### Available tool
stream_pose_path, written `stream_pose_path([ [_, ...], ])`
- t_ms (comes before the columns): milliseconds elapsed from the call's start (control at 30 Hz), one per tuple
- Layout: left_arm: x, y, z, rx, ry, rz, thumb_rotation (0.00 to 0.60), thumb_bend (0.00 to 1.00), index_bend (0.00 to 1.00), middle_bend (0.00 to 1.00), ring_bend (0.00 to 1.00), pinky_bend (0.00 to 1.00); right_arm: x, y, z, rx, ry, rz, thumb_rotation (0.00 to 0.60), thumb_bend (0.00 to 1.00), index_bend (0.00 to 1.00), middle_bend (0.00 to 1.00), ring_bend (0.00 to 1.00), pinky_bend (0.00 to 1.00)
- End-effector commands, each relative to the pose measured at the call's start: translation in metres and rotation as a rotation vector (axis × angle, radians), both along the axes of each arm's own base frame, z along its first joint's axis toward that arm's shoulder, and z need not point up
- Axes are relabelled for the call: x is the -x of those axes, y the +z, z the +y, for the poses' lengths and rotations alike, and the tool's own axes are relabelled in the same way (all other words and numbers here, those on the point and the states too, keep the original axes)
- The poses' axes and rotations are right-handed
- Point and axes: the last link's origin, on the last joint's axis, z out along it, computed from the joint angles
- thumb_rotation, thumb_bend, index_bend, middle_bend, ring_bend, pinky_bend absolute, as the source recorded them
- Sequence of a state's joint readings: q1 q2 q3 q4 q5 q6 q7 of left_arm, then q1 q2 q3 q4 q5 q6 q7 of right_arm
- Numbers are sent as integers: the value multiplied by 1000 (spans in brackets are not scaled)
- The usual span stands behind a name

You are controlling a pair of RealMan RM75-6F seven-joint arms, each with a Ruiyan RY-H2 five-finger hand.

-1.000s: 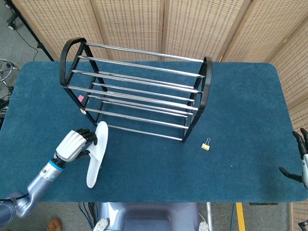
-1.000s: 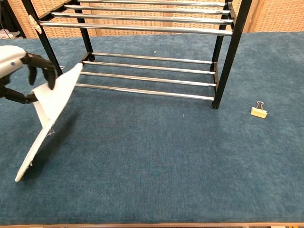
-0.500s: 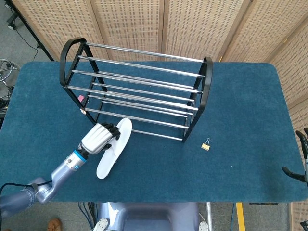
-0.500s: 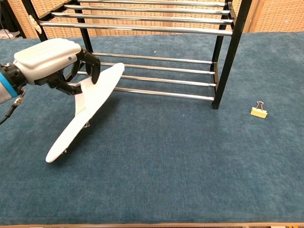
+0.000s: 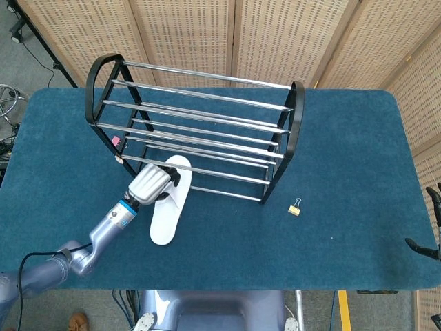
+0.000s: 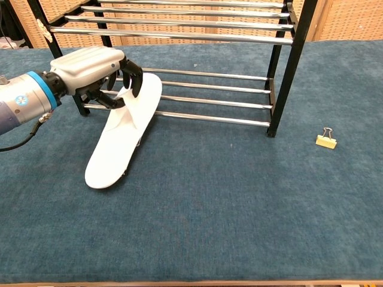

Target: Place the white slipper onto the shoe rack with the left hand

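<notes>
I see my left hand [image 6: 96,66] gripping the slipper [image 6: 125,134] by its strap, dark fingers [image 6: 133,76] curled over it. The slipper slants, toe across the rack's [image 5: 207,131] lowest front rails, heel toward 6 o'clock at or just above the worktop [image 5: 331,165]; contact I cannot confirm. The strap is mostly hidden under the hand. My right hand [image 5: 428,227] is cut off at the head view's 4 o'clock edge; its fingers' state I cannot tell. A clip [image 6: 326,139] lies at 3 o'clock.
</notes>
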State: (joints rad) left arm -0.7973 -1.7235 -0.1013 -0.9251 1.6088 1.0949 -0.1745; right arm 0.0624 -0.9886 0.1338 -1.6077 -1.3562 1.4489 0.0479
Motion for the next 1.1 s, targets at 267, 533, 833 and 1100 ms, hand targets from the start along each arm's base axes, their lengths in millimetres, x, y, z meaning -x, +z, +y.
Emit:
stream_pose_path([
  [267,-8,2,23,-11,21,49,600,525,685,535,448,576,3,3,-1,6,-11,-10,600,0,0,0,0,0],
  [533,-9,1,39,-35,43,80,600,525,685,536,448,576,5,4,-2,12,-18,-8,600,0,0,0,0,0],
  [833,-7,-3,51,-43,69,95,600,525,685,536,448,576,8,4,-5,14,-33,-3,600,0,0,0,0,0],
  [1100,-10,-3,65,-69,84,100,600,524,685,536,448,576,10,2,-9,4,-44,-2,600,0,0,0,0,0],
])
